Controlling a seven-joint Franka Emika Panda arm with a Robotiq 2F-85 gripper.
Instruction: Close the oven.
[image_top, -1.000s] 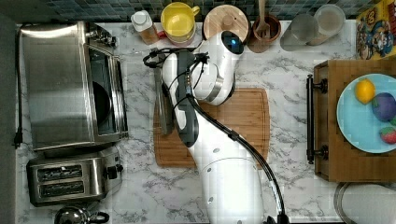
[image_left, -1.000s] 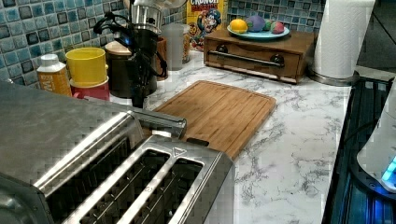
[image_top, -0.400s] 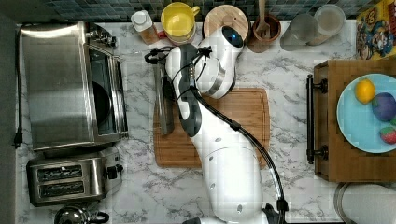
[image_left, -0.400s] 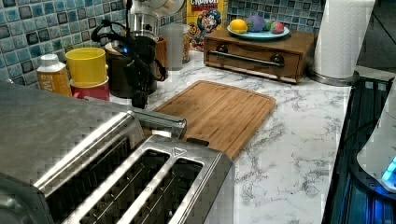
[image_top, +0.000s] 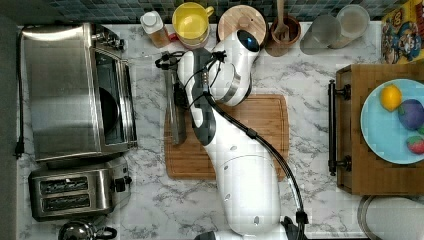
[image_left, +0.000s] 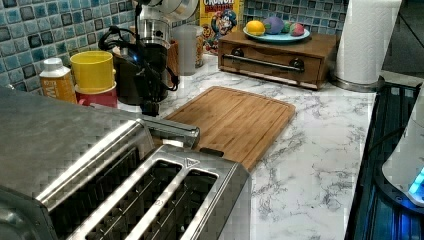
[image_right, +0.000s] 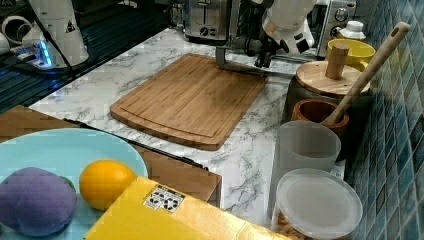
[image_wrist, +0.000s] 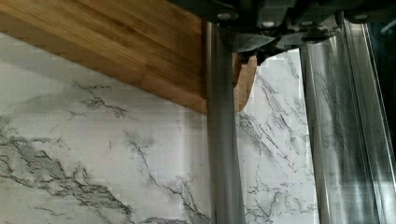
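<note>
One oven (image_top: 75, 90) | door handle (image_top: 175, 107) directly beneath fingers (image_top: 176, 95)

the oven (image_top: 65, 90) is a large boxy brushed-steel toaster oven standing at the top view's left. its drop-down door is open and lies flat, the glass reaching toward the top view's right, so the dark interior (image_top: 107, 107) shows. the long metal bar handle (image_top: 174, 107) runs along the door's free edge, over the near edge of a wooden board. in the wrist view the handle (image_wrist: 222, 140) is a smooth steel bar above the marble.
</note>
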